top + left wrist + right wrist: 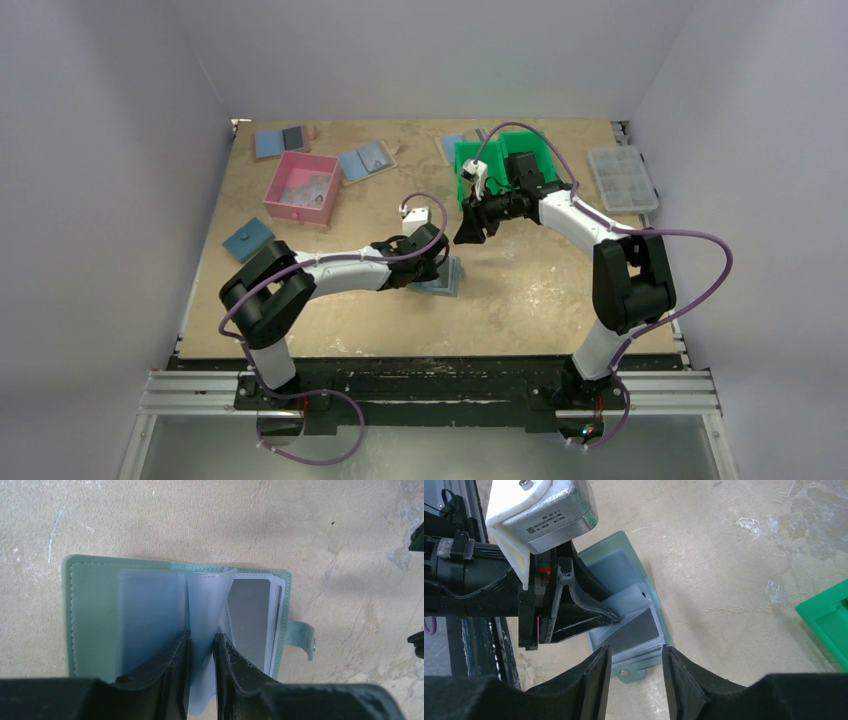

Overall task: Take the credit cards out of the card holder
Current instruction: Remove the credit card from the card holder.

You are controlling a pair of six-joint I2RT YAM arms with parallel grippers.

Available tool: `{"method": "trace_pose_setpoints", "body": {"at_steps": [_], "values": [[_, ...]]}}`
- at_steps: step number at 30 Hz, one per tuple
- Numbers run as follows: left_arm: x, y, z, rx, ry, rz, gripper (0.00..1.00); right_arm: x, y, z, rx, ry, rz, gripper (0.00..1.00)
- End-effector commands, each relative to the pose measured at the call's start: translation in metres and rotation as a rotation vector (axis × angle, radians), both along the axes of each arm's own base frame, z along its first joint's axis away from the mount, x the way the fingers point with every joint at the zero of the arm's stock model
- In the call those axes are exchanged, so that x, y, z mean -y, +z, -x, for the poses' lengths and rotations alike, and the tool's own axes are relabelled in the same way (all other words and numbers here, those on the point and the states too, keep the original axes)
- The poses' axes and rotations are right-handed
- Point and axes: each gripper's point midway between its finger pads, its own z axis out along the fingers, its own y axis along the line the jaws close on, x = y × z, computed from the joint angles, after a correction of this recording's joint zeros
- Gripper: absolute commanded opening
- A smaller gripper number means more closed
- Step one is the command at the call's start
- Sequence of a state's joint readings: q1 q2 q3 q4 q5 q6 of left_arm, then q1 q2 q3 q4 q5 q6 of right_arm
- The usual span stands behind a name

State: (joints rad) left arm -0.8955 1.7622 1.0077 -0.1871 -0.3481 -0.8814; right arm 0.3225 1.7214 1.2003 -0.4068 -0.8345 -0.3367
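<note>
The card holder [441,278] lies open on the table, pale green inside [92,610], with translucent plastic sleeves. My left gripper [202,641] is closing on one sleeve [207,597], which stands up between its fingers. A grey card [250,620] shows inside the right-hand stack of sleeves. The holder's snap tab [302,636] sticks out to the right. My right gripper [635,656] hangs part open well above the table, behind the holder, touching nothing. The right wrist view shows the left fingers [589,614] on the lifted sleeve above the grey card [639,630].
A pink bin [300,187] stands at the back left and a green bin [500,165] behind the right arm. A clear compartment box [622,178] sits at the far right. A dark blue wallet [248,240] and blue-grey folders [365,160] lie around the pink bin.
</note>
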Motion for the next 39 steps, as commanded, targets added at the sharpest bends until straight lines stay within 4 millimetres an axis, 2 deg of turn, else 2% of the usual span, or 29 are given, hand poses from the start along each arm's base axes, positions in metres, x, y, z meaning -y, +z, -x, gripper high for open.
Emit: {"method": "trace_pose_setpoints", "body": {"at_steps": [1,6,9,11,14,18,22,29,31,37,39], "values": [[-0.019,-0.027,0.024,-0.094,-0.006,-0.046,0.22,-0.007,0.010,0.012,0.017,0.065,-0.019,0.49],[-0.014,-0.015,0.028,-0.087,0.008,0.139,0.20,-0.023,0.000,0.034,0.026,0.171,0.015,0.49],[-0.012,-0.004,0.030,-0.064,0.015,0.229,0.19,-0.036,-0.013,0.040,0.028,0.195,0.059,0.48],[-0.013,0.002,0.031,-0.051,0.021,0.260,0.18,-0.040,-0.025,0.039,0.012,0.174,0.093,0.44],[-0.014,0.005,0.035,-0.045,0.020,0.296,0.17,-0.042,-0.039,0.036,-0.001,0.139,0.130,0.32],[-0.012,0.007,0.039,-0.043,0.011,0.346,0.17,-0.048,-0.055,0.040,-0.018,0.138,0.171,0.21],[-0.010,0.009,0.043,-0.038,-0.007,0.382,0.18,-0.052,-0.067,0.040,-0.025,0.126,0.200,0.16],[-0.011,0.018,0.046,-0.014,-0.024,0.431,0.20,-0.061,-0.078,0.049,-0.041,0.157,0.220,0.14],[-0.011,0.021,0.048,-0.012,-0.028,0.441,0.23,-0.063,-0.080,0.052,-0.043,0.170,0.223,0.13],[-0.013,0.026,0.051,0.003,-0.041,0.469,0.47,-0.069,-0.085,0.061,-0.047,0.201,0.235,0.13],[-0.014,0.028,0.052,0.013,-0.045,0.480,0.52,-0.071,-0.085,0.063,-0.053,0.214,0.229,0.13]]}}
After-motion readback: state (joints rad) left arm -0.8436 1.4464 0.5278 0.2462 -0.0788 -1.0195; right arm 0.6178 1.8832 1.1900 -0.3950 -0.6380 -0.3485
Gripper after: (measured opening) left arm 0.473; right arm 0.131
